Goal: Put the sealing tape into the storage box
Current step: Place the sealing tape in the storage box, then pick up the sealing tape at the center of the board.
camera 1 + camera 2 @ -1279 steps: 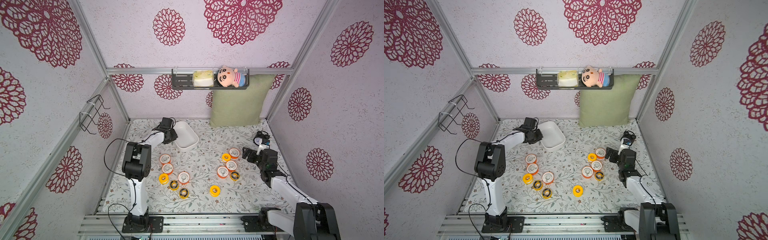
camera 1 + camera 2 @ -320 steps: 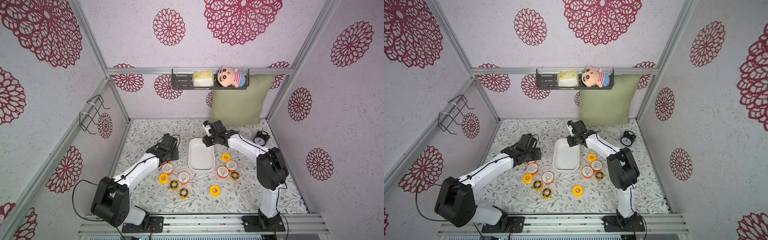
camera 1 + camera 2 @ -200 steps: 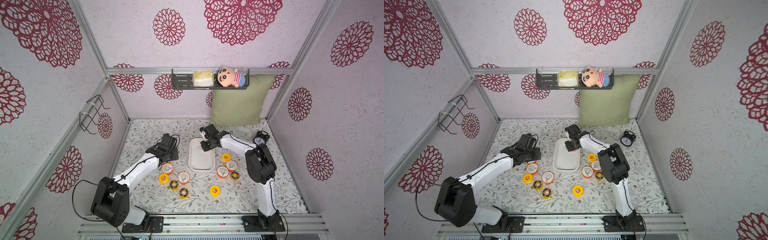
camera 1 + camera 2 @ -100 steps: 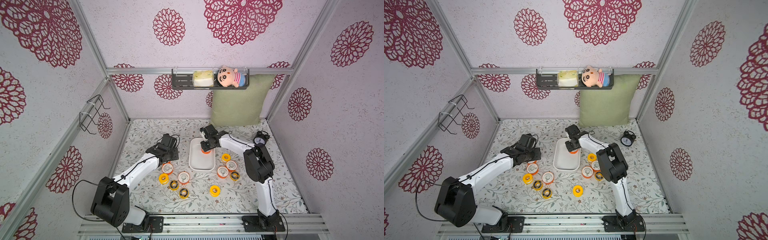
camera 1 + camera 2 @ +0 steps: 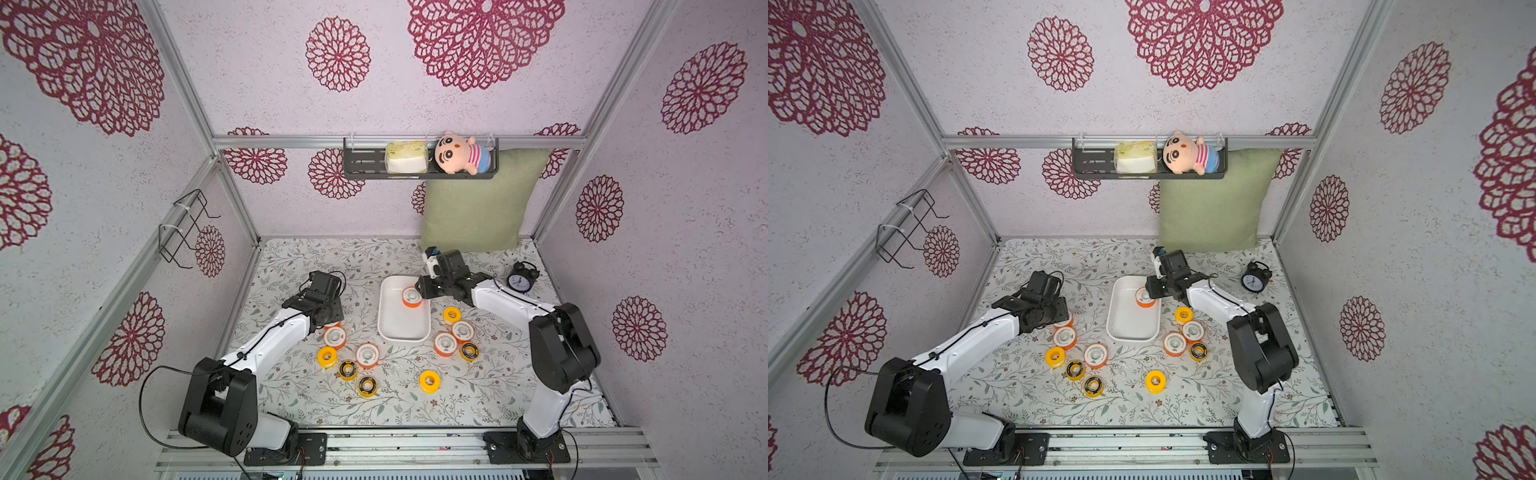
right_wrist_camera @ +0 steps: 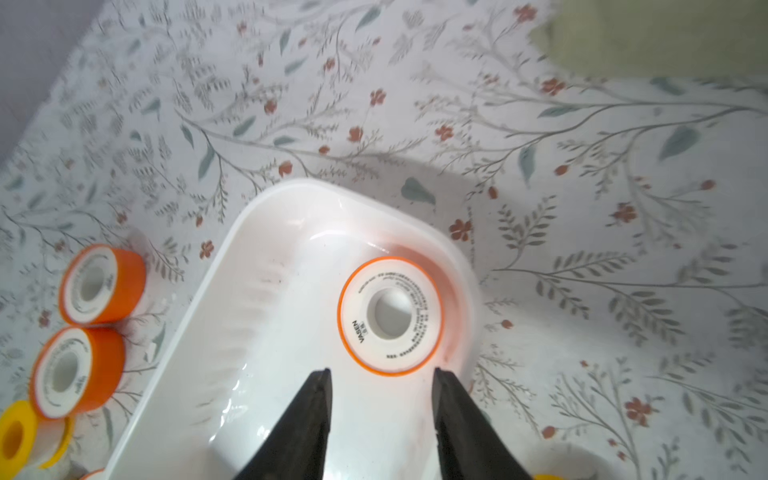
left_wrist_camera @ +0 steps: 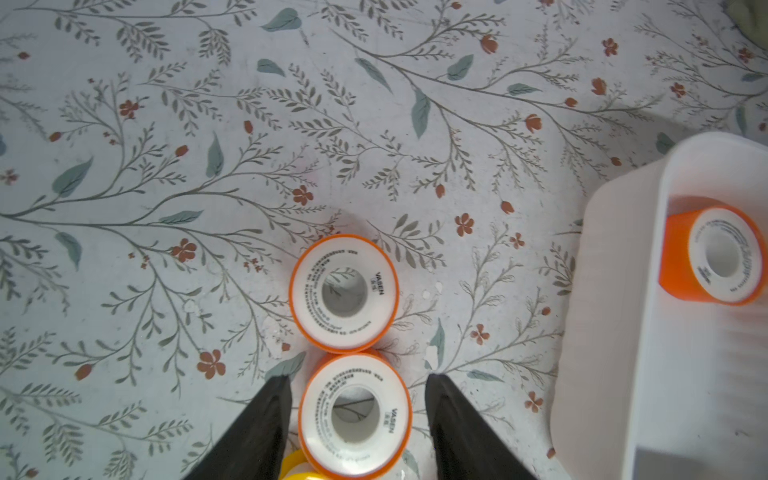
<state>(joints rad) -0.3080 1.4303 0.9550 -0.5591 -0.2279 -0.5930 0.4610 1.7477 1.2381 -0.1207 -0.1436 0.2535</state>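
Item in place: one orange tape roll (image 5: 412,297) lies flat, white face up, inside the white box (image 5: 400,326), in its far corner on the robot's right side and close to the wall there. The rest of the box floor is bare. The box sits near the middle of the worktop (image 5: 478,399), its long side running from front edge to back edge. The right claw (image 6: 381,372) hangs just over that roll with its jaws apart, gripping nothing; in the right wrist view the roll lies clear of both tips. Outstanding, by my count, are eleven. Six rolls (image 5: 367,355) are grouped between the box and the worktop's left edge, one of them half hidden under the arm in both top views. Four rolls (image 5: 462,331) lie just beside the box's right side, and a lone yellow roll (image 5: 430,381) lies nearer the front edge. The left claw (image 7: 357,376) is open over the left group, its jaws either side of an orange roll (image 7: 355,415) with a sliver of gap at each, so nothing is gripped. Assessment: the task is at an early stage, with one roll in twelve stored. A single layer looks unlikely to take them all.
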